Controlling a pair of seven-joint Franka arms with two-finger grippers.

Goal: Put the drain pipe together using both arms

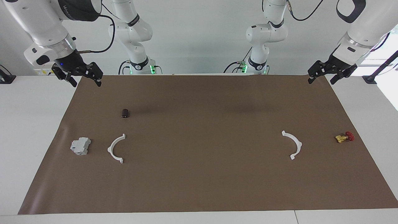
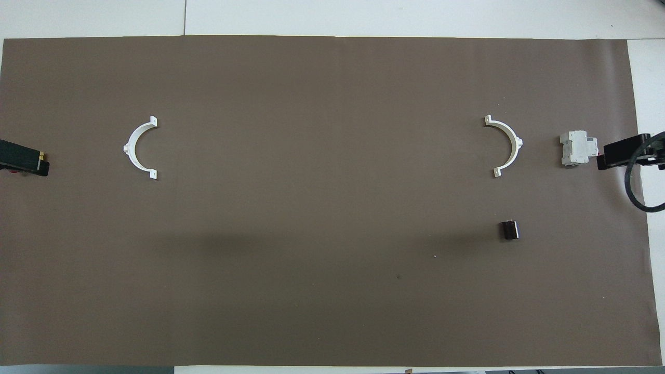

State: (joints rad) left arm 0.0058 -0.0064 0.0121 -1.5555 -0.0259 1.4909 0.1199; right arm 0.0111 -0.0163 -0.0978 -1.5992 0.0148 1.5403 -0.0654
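Note:
The drain pipe lies as two separate white half-circle arcs, flat on the brown mat and far apart. One arc (image 1: 115,148) (image 2: 506,145) lies toward the right arm's end. The other arc (image 1: 293,144) (image 2: 137,148) lies toward the left arm's end. My right gripper (image 1: 86,82) (image 2: 621,156) hangs open and empty, raised over the mat's edge at its own end. My left gripper (image 1: 321,81) (image 2: 26,163) hangs open and empty, raised over the mat's edge at its end. Neither gripper touches an arc.
A grey blocky box (image 1: 80,146) (image 2: 575,148) sits beside the arc at the right arm's end. A small dark cylinder (image 1: 125,113) (image 2: 509,230) lies nearer to the robots than that arc. A yellow-and-red valve (image 1: 344,137) sits beside the other arc.

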